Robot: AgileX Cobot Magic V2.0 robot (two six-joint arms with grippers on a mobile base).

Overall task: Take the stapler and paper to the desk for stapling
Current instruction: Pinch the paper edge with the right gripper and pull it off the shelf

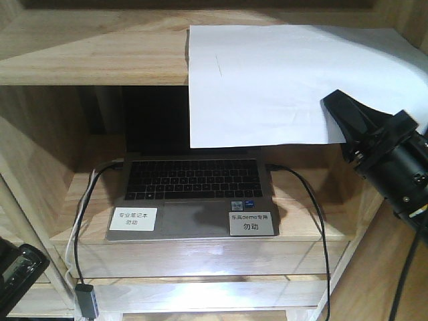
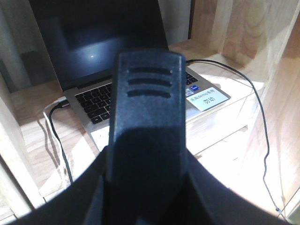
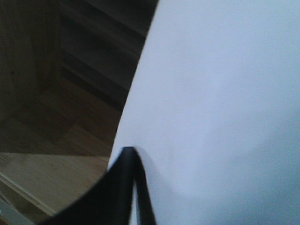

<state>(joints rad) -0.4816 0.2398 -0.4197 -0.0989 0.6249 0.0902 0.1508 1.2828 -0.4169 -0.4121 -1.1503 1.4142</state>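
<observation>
Exterior front-facing view: the paper (image 1: 267,80) is held up in the air in front of the upper shelf's edge, above an open laptop (image 1: 194,190). The right gripper (image 1: 338,110) meets the sheet's right edge. The left gripper (image 1: 20,274) sits low at the left, away from both. Neither the stapler nor the desk is in sight.

Left wrist view: the fingers read as one dark mass in the middle, so they look pressed together with nothing between them. Beyond them are the laptop and its cables.

Right wrist view: the sheet fills most of the picture, and the black fingertips (image 3: 127,161) close to a narrow wedge on its lower edge, apparently pinching it.

The step in hand seems to be carrying the sheet, already off the shelf. It is best moved level and slowly toward the robot so the thin edge neither slips from the pinch nor creases, and lifted enough that the sheet clears the laptop screen.
</observation>
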